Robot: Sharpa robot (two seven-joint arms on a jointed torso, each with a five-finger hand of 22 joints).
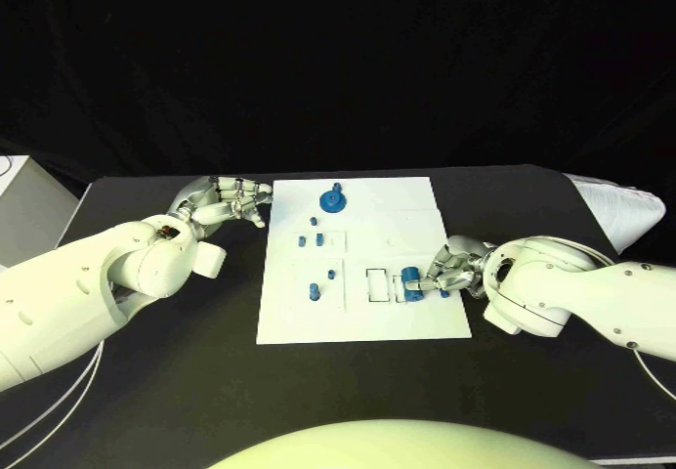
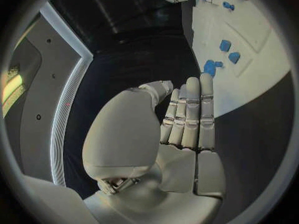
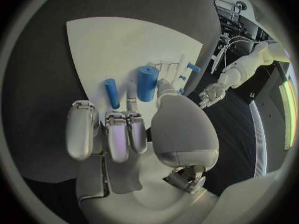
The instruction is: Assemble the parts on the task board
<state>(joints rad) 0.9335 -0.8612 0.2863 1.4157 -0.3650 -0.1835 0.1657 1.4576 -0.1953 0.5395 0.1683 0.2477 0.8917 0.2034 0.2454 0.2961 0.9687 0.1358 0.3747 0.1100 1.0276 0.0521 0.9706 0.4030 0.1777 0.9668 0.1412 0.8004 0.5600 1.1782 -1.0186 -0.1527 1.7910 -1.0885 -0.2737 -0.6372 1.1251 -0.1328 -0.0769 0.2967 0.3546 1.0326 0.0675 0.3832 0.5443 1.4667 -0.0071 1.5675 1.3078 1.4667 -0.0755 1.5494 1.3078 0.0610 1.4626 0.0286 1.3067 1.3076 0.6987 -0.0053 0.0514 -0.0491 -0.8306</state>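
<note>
Fingers of right hand pinch a blue cylinder on the task board; left hand released.

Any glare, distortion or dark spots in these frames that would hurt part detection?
Head view: even light, white board bright but unclipped, blue parts crisp; black table swallows shadows. Left wrist view: fisheye bends the board edge; left robot hand lit evenly, room dim. Right wrist view: strong curvature; right robot hand has mild sheen, blue cylinder clear.
</note>
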